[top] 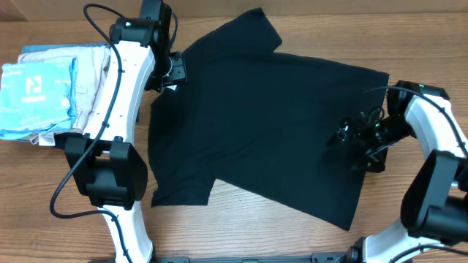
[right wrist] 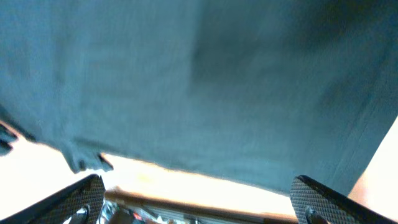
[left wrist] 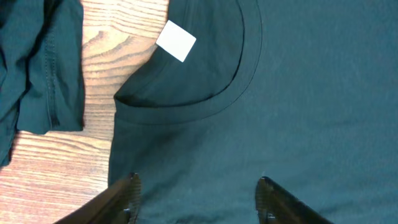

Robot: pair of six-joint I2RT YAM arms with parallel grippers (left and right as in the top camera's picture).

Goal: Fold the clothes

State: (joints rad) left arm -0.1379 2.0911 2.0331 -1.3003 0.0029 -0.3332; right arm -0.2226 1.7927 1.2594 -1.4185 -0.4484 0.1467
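Left gripper (top: 172, 73) (left wrist: 198, 199): jaws partly apart and holding nothing. It hangs over the shirt's neck end, near the worktop's far-left area.
Left fingers (left wrist: 126, 194): one on each side of a flat stretch of fabric just below the collar. I cannot tell whether the tips touch the cloth.
Right gripper (top: 356, 140) (right wrist: 202, 202): jaws spread wide and empty. It sits over the shirt close to the hem, toward the worktop's right edge. Its wrist view is blurred, so contact with the cloth cannot be told.
Shirt (top: 278, 124): black, short-sleeved, spread open and unfolded. It covers the middle of the worktop and reaches toward the right edge, lying askew.
Collar (left wrist: 239, 81): round and stitched, at the shirt's left end, just beside the left gripper.
Tag (left wrist: 176, 41): small white square inside the back of the neck.
Far sleeve (top: 256, 29): points at the far edge.
Near sleeve (top: 183, 191): points at the near edge, left of centre.
Hem (top: 369, 150): runs slanted down the shirt's right side.
Surface: mostly flat, with a few soft wrinkles.
Blue garment (top: 36, 91): folded, with a white logo, at the left edge, resting on the beige garment (top: 95, 69).
Worktop (top: 241, 226): wood grain, bare along the near edge.
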